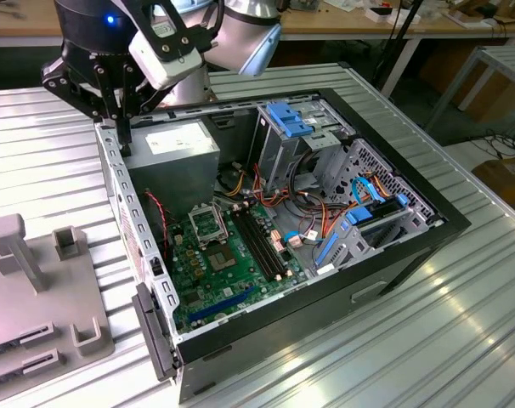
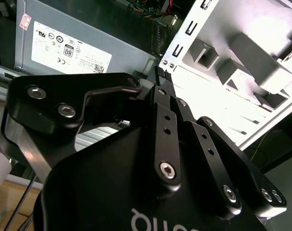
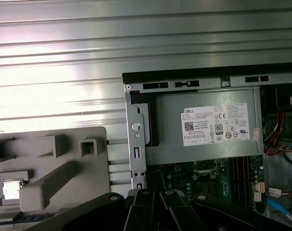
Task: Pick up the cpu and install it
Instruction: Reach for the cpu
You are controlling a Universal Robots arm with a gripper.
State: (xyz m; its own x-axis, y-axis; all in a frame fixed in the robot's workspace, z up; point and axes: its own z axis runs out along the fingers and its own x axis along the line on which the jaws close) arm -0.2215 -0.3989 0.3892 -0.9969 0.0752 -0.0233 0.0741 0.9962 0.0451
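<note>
The cpu (image 3: pixel 11 188), a small silver square, lies in a pocket of the grey fixture (image 3: pixel 49 159) in the first wrist view. My black gripper (image 1: pixel 121 136) hangs over the rear corner of the open computer case (image 1: pixel 410 246), at the exterior view's left, beside the grey power supply (image 1: pixel 177 153). Its fingers look shut with nothing seen between them; the second wrist view shows its links (image 2: pixel 165 134) folded together. The silver-framed socket (image 1: pixel 208 223) sits on the green motherboard (image 1: pixel 232 272), well below and clear of the gripper.
The grey fixture (image 1: pixel 36 289) with posts and holders stands on the ribbed metal table (image 1: pixel 427 340) at the exterior view's left of the case. Black memory slots (image 1: pixel 262 246), coloured cables and blue drive brackets (image 1: pixel 291 119) crowd the case interior. The case wall (image 1: pixel 126 212) is right under the gripper.
</note>
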